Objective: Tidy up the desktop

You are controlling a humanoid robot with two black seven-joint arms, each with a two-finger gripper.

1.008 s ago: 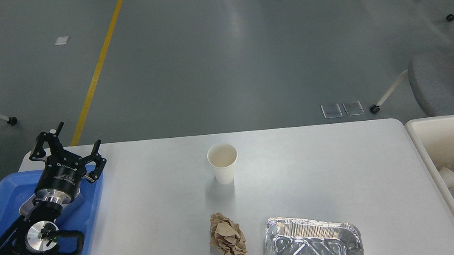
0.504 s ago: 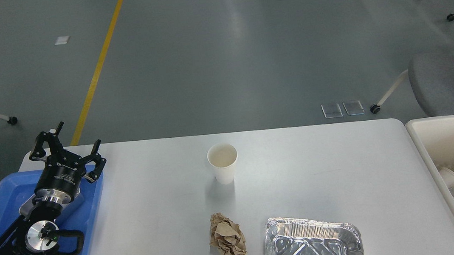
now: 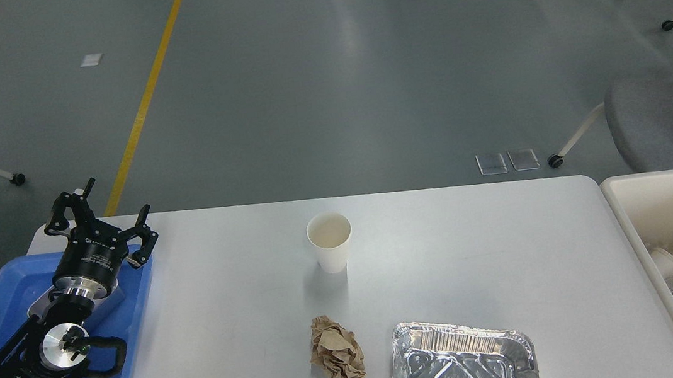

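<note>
The left gripper hung with fingers apart and empty over the blue tray, while on the bench to its right sat a light, crushable paper cup, probably best pinched gently at its rim.
</note>
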